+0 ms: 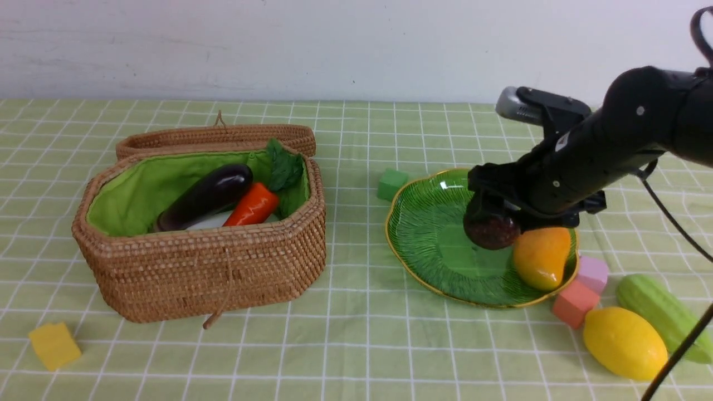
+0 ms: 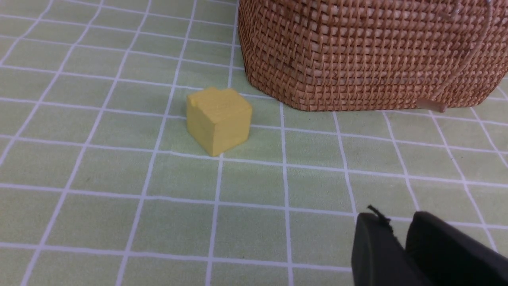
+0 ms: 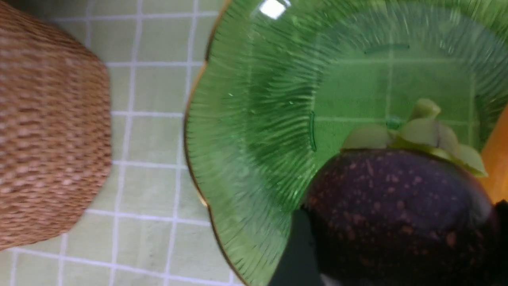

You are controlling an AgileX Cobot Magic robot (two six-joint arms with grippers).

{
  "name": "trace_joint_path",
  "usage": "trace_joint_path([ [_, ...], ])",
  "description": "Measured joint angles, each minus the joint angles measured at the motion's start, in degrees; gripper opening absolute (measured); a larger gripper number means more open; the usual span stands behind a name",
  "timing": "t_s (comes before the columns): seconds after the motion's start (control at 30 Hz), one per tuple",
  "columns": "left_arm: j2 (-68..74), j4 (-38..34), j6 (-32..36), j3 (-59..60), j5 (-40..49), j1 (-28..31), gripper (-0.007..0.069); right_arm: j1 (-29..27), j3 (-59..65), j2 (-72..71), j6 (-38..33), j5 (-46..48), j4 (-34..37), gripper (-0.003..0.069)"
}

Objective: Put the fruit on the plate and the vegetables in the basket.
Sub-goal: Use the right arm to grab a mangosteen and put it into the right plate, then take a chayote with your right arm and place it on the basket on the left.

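Note:
My right gripper point(image 1: 492, 218) is shut on the dark purple-brown ball point(image 1: 491, 233), one of the fruit, and holds it low over the green plate point(image 1: 429, 234). In the right wrist view the ball point(image 3: 397, 206) fills the space between the jaws. The mango point(image 1: 541, 257) lies on the plate beside it. The lemon point(image 1: 624, 342) and the green gourd point(image 1: 663, 317) lie on the cloth to the right. The basket point(image 1: 206, 267) holds the eggplant point(image 1: 206, 195), red pepper and white radish point(image 1: 209, 223). My left gripper point(image 2: 397, 222) is partly open, empty, low over the cloth near the basket point(image 2: 369, 55).
A yellow cube point(image 1: 54, 345) sits left of the basket's front, and the left wrist view shows the yellow cube point(image 2: 218, 119) too. A green cube point(image 1: 392, 184) touches the plate's far rim. Pink point(image 1: 593, 273) and salmon point(image 1: 575, 303) cubes lie between plate and lemon. The basket lid point(image 1: 217, 136) hangs open behind.

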Motion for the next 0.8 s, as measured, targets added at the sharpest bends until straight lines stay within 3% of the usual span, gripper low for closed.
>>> trace_joint_path([
  [0.3, 0.0, 0.0, 0.0, 0.0, 0.0, 0.0, 0.0131, 0.0, 0.0, -2.5, 0.0, 5.3, -6.6, 0.0678],
  [0.63, 0.0, 0.0, 0.0, 0.0, 0.0, 0.0, 0.0143, -1.9, 0.0, -12.5, -0.2, 16.3, -23.2, 0.0624],
  [0.8, 0.0, 0.0, 0.0, 0.0, 0.0, 0.0, 0.0147, -6.1, 0.0, -14.6, -2.3, 22.0, -24.7, 0.0605],
])
